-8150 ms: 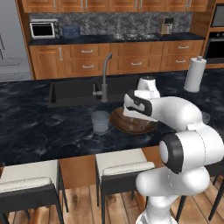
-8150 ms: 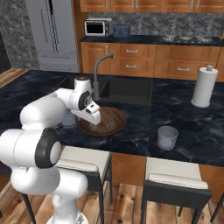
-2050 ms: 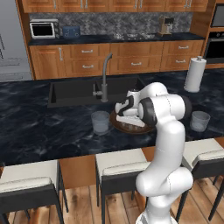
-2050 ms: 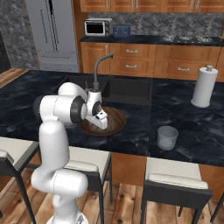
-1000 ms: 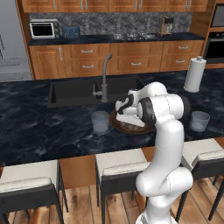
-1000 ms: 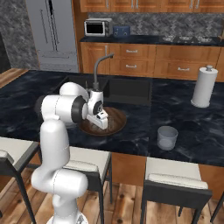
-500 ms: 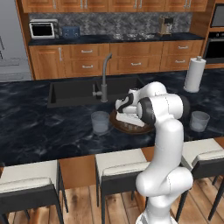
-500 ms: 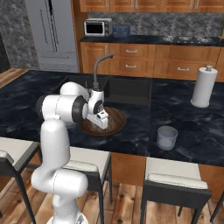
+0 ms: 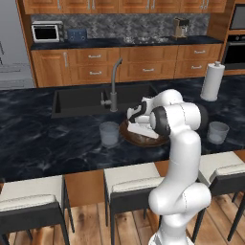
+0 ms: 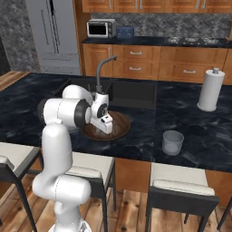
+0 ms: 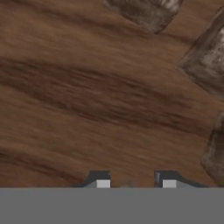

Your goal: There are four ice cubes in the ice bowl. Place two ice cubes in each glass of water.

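The wooden ice bowl (image 9: 143,139) (image 10: 118,127) sits on the dark island counter in front of the sink. My gripper (image 9: 137,125) (image 10: 107,125) (image 11: 133,183) reaches down into it, close over the bowl's floor (image 11: 87,100). Its fingertips (image 11: 103,183) stand apart with a narrow gap, and I cannot tell whether anything lies between them. Glassy ice cubes lie at the top (image 11: 146,13) and right (image 11: 205,61) of the hand view, clear of the fingers. One glass of water (image 9: 109,133) stands left of the bowl, the other (image 9: 217,132) (image 10: 172,142) far to its right.
A sink with a tall faucet (image 9: 114,91) lies behind the bowl. A white paper-towel roll (image 9: 212,80) (image 10: 210,89) stands at the back right of the counter. Stools (image 9: 129,184) line the near edge.
The fingers have drawn closer together over the last second. The hand has stayed low in the bowl, and the glasses have not moved.
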Controlling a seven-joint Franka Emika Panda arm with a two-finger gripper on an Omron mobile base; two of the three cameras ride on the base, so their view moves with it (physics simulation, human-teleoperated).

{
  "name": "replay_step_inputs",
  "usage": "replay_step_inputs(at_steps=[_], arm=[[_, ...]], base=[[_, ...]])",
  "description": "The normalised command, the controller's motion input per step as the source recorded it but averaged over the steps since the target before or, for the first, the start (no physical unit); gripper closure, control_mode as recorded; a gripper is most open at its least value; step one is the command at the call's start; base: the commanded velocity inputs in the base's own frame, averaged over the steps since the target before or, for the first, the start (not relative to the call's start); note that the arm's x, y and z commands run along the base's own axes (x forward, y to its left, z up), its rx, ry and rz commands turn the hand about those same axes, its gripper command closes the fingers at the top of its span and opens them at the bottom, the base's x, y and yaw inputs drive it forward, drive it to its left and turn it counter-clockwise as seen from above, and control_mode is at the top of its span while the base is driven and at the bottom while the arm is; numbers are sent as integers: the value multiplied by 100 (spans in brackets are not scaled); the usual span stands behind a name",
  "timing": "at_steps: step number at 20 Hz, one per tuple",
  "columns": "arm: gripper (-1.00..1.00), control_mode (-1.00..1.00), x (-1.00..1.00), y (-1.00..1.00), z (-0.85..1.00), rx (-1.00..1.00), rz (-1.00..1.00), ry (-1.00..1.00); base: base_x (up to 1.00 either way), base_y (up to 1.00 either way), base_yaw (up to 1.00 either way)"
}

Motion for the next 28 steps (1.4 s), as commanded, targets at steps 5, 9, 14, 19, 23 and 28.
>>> replay_step_inputs(at_steps=[5,9,14,19,23,28], arm=[[100,-100,-31,27,-15,0,0,0],[100,-100,-24,45,-8,0,0,0],[100,-100,-15,16,-4,0,-1,0],[100,-100,0,-5,4,0,-1,1],[100,-100,0,-15,14,0,0,2],[100,-100,0,-14,38,0,0,3]], base=[[0,0,0],[0,0,0],[0,0,0],[0,0,0],[0,0,0],[0,0,0]])
